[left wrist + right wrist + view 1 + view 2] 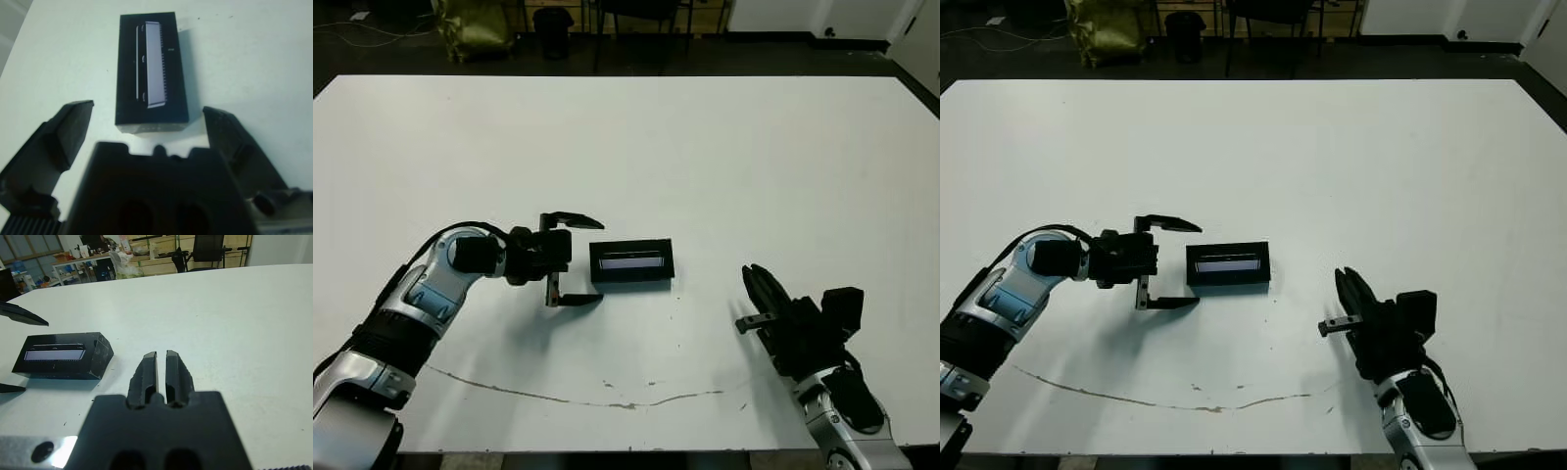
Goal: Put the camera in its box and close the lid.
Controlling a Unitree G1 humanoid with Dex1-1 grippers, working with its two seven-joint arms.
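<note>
Box (631, 263): you have it closed, lying flat on the white table (724, 166), slightly left of centre and towards the near half. Long side runs left to right.
Lid (152, 67): seated on the box, covering it fully. Its pale grey glossy strip faces up and runs along the length.
Camera: you cannot see it in any view.
Left claw (577, 259): fingers spread wide, holding nothing. It points to the right, at the box's left short end. One finger (572, 219) sits on the far side and the other on the near side, lined up roughly with the two long edges of the box.
Gap, left claw to box: tips reach just past the left end, on either side of it. You see bare table between them in the head views, so no contact.
Left wrist view: the box lies straight ahead of the claw, centred between the two spread fingers, its near end just between their tips.
Right claw (1349, 289): fingers pressed together, gripping nothing. It sits low over the table near the front edge, to the right of the box and well apart from it.
Table mark (578, 397): a thin dark scuff line runs along the near part of the table, between the two arms.
</note>
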